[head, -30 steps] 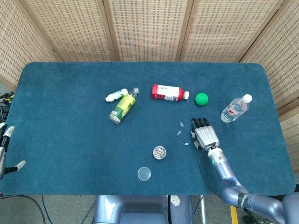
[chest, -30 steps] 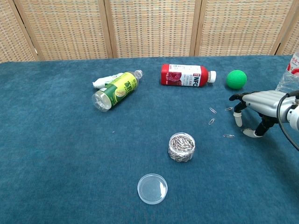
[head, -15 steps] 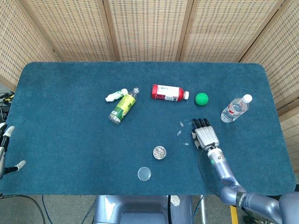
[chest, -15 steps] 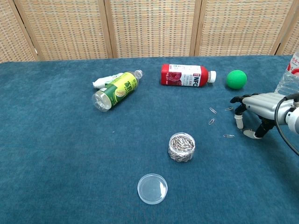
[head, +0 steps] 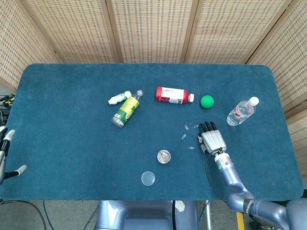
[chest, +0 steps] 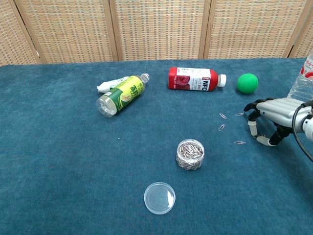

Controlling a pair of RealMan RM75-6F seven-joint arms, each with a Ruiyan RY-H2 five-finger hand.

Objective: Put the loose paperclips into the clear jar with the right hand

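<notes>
I see my right hand [chest: 274, 115] low over the blue counter [head: 67, 139], palm down, fingers [chest: 252, 128] curved downward, thumb and index tips nearly together, holding nothing. Four loose paperclips [chest: 223, 116] lie on the cloth just beside its fingertips, the nearest [chest: 239, 143] by the index finger. The clear jar [chest: 190, 154], full of clips, stands open nearer the middle, its lid [chest: 159, 198] lying apart in front. My left hand [head: 5, 153] sits at the counter's edge, fingers apart, holding nothing.
</notes>
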